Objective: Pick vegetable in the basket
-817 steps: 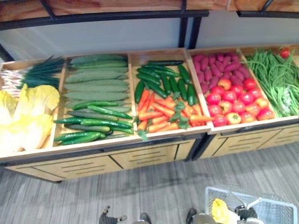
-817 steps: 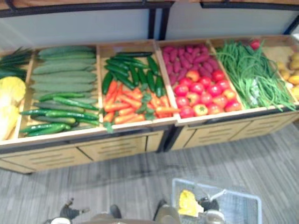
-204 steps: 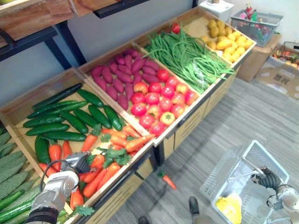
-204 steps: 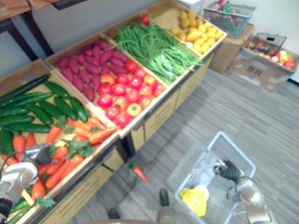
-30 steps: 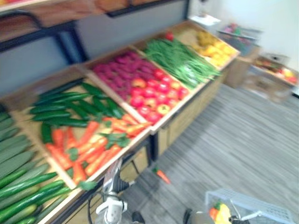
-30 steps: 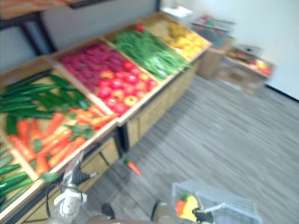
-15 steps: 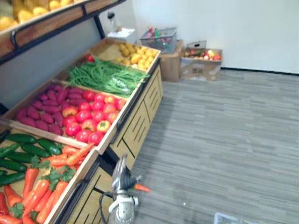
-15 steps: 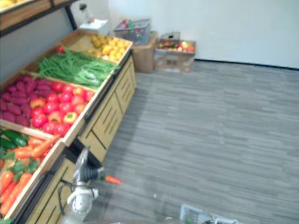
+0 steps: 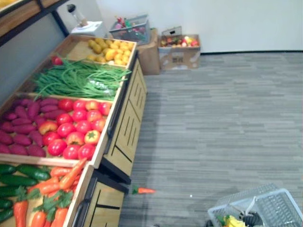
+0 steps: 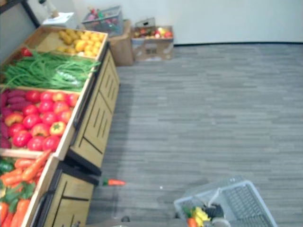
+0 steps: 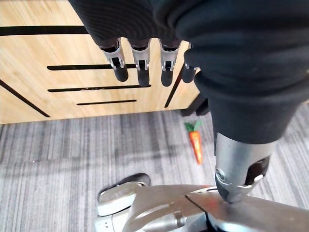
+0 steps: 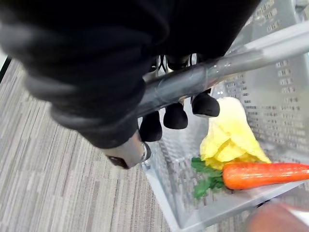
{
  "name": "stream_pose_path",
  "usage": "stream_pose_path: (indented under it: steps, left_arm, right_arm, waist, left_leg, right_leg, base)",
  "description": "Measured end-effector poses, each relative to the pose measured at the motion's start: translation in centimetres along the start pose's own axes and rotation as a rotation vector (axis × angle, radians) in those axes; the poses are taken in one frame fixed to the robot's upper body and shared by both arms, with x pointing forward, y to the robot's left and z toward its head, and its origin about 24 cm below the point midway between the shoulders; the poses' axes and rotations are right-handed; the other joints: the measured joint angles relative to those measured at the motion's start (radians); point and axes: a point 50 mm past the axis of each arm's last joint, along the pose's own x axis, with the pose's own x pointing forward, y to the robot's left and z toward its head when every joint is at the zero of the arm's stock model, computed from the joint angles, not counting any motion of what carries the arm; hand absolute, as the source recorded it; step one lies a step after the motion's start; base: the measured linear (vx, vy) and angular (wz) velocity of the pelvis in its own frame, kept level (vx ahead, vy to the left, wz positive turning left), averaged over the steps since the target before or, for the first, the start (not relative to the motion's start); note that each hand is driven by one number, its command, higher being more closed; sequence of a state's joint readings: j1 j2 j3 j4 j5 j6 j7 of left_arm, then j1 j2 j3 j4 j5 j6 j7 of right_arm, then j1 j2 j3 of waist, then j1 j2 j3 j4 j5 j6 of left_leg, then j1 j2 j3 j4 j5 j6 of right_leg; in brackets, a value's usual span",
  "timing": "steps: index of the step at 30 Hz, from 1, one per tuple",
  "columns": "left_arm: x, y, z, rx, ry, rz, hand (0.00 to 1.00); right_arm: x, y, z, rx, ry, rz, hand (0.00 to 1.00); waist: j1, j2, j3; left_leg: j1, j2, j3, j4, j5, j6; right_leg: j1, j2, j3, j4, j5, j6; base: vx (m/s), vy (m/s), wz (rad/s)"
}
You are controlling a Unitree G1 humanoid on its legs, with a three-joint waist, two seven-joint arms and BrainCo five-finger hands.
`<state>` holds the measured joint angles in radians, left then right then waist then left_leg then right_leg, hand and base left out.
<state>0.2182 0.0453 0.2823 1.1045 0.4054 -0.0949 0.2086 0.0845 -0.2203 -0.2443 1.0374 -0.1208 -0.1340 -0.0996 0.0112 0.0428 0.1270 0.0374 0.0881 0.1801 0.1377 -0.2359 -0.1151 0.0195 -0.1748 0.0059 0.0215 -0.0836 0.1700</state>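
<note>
A clear wire basket (image 10: pixel 239 198) hangs at the lower right, over the grey floor. My right hand (image 12: pixel 176 115) is shut on its grey handle (image 12: pixel 203 77). Inside lie an orange carrot (image 12: pixel 265 175) with green leaves and a yellow leafy vegetable (image 12: pixel 231 135); the eye views show this carrot (image 10: pixel 191 221) low in the basket. My left hand (image 11: pixel 140 72) hangs with straight fingers in front of the wooden cabinet front (image 11: pixel 58 53) and holds nothing. A second carrot (image 9: pixel 143 190) lies on the floor beside the stand.
The wooden produce stand (image 9: pixel 124 127) runs along the left with carrots (image 9: pixel 52 208), tomatoes (image 9: pixel 75 127), purple sweet potatoes (image 9: pixel 23 123), green beans (image 9: pixel 80 78) and yellow produce (image 9: pixel 109 47). Boxes and another basket (image 9: pixel 130 30) stand by the far wall. Open grey floor (image 9: pixel 222 127) lies to the right.
The head camera has swung right along the stand, so the whole picture shifted and the basket came in at the lower right. The basket holds a carrot that it lacked 6.8 s ago.
</note>
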Motion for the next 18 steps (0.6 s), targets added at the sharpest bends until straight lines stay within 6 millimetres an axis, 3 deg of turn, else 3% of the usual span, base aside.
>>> stream_pose_path:
  steps: [2, 4, 5, 6, 7, 8, 9, 10, 12, 13, 15, 16, 17, 18]
  left_arm:
    - [0.1, 0.0, 0.4, 0.004, -0.003, -0.007, 0.0]
    - [0.3, 0.0, 1.1, 0.026, -0.025, -0.02, 0.0]
    - [0.5, 0.6, 1.4, 0.063, -0.043, -0.013, 0.0]
    - [0.8, 1.9, 1.9, 0.109, -0.072, 0.007, 0.0]
    - [0.8, 1.9, 1.9, 0.11, -0.074, 0.008, 0.0]
    - [0.9, 1.6, 2.9, 0.139, -0.114, -0.002, 0.0]
    - [1.1, 1.9, 4.0, 0.156, -0.143, 0.005, 0.0]
    - [1.2, 1.9, 4.4, 0.156, -0.153, 0.006, 0.0]
    - [1.3, 1.3, 7.1, 0.144, -0.224, -0.002, 0.0]
    - [1.3, 1.2, 8.1, 0.139, -0.255, -0.001, 0.0]
    - [1.2, 1.0, 8.4, 0.144, -0.275, -0.006, 0.0]
    - [1.2, 1.0, 8.3, 0.142, -0.266, -0.008, 0.0]
    - [1.1, 0.2, 8.4, 0.132, -0.268, -0.027, 0.0]
    - [1.1, 0.1, 8.6, 0.127, -0.275, -0.028, 0.0]
  right_arm:
    - [0.1, -0.2, 0.1, 0.024, -0.001, -0.013, 1.0]
    - [0.2, -0.3, 0.5, 0.063, -0.007, -0.026, 1.0]
    - [0.2, 0.1, 0.7, 0.081, -0.009, -0.02, 1.0]
    - [0.2, 1.6, 1.0, 0.115, -0.006, 0.007, 1.0]
    - [0.2, 1.6, 1.0, 0.115, -0.005, 0.007, 1.0]
    - [0.0, 1.5, 0.3, 0.1, 0.017, 0.006, 1.0]
    - [0.1, 2.8, 0.6, 0.1, 0.033, 0.043, 1.0]
    - [0.1, 3.0, 0.5, 0.101, 0.038, 0.052, 1.0]
    - [0.0, 3.5, 0.5, 0.116, 0.051, 0.07, 1.0]
    - [0.1, 3.6, 0.7, 0.118, 0.046, 0.071, 1.0]
    - [-0.1, 3.6, 0.0, 0.128, 0.071, 0.07, 1.0]
    - [-0.4, 3.3, -0.9, 0.131, 0.098, 0.062, 1.0]
    - [-0.2, 2.6, -0.8, 0.129, 0.101, 0.036, 1.0]
    - [-0.1, 2.4, -0.7, 0.127, 0.097, 0.028, 1.0]
  waist:
    - [0.003, 0.002, -0.001]
    - [0.02, 0.011, -0.005]
    - [0.021, -0.011, 0.01]
    - [0.015, -0.055, 0.042]
    - [0.014, -0.06, 0.045]
    - [0.006, -0.022, 0.03]
    - [0.005, -0.042, 0.041]
    - [0.004, -0.042, 0.041]
    - [-0.004, -0.023, 0.054]
    - [-0.019, -0.007, 0.064]
    - [-0.034, -0.026, 0.059]
    - [-0.038, -0.038, 0.064]
    - [-0.036, 0.015, 0.063]
    - [-0.037, 0.017, 0.063]
  left_leg:
    - [0.006, -0.01, 0.0, 0.019, -0.011, 0.023]
    - [0.026, -0.008, 0.013, 0.051, -0.009, 0.023]
    - [0.03, -0.011, 0.024, 0.114, -0.009, 0.022]
    - [-0.006, -0.025, 0.022, 0.27, -0.023, 0.025]
    - [-0.006, -0.025, 0.022, 0.272, -0.029, 0.024]
    - [0.078, -0.003, 0.001, 0.063, -0.066, 0.059]
    - [0.11, -0.008, 0.018, 0.036, -0.062, 0.058]
    - [0.112, -0.005, 0.016, 0.035, -0.062, 0.058]
    - [0.11, 0.041, 0.008, 0.027, -0.061, 0.052]
    - [0.119, 0.072, 0.004, 0.017, -0.053, 0.037]
    - [0.153, 0.083, 0.004, 0.004, -0.044, 0.014]
    - [0.189, 0.088, -0.003, 0.004, -0.06, -0.031]
    - [0.192, 0.141, -0.003, 0.013, -0.047, -0.062]
    - [0.19, 0.146, -0.003, 0.016, -0.019, -0.079]
  right_leg:
    - [-0.04, -0.009, 0.016, 0.086, -0.04, 0.019]
    - [-0.162, -0.004, 0.024, 0.328, -0.064, 0.011]
    - [-0.2, -0.015, 0.025, 0.444, -0.062, 0.009]
    - [-0.209, -0.056, 0.022, 0.575, -0.054, 0.012]
    - [-0.21, -0.058, 0.023, 0.579, -0.054, 0.013]
    - [-0.276, -0.066, -0.051, 0.717, -0.077, -0.014]
    - [-0.303, -0.104, -0.148, 0.69, -0.14, -0.04]
    - [-0.311, -0.103, -0.17, 0.675, -0.144, -0.048]
    - [-0.363, -0.056, -0.246, 0.583, -0.147, -0.067]
    - [-0.39, -0.02, -0.257, 0.5, -0.121, -0.065]
    - [-0.379, 0.0, -0.231, 0.267, 0.038, -0.084]
    - [-0.356, 0.009, -0.212, 0.191, 0.199, -0.1]
    - [-0.353, 0.053, -0.226, 0.221, 0.175, -0.12]
    - [-0.358, 0.055, -0.229, 0.236, 0.152, -0.124]
  base:
    - [0.26, 0.125, -0.39]
    - [0.24, 0.08, -0.75]
    - [0.25, 0.064, -0.55]
    - [0.17, 0.034, -0.21]
    - [0.05, 0.008, -0.21]
    - [0.01, -0.008, -0.33]
    - [0.03, -0.013, -0.31]
    - [0.19, -0.024, -0.06]
    - [0.21, -0.085, 0.11]
    - [0.28, -0.14, 0.14]
    - [0.43, -0.237, 0.13]
    - [0.39, -0.241, -0.08]
    - [0.35, -0.225, -0.08]
    - [0.31, -0.217, -0.13]
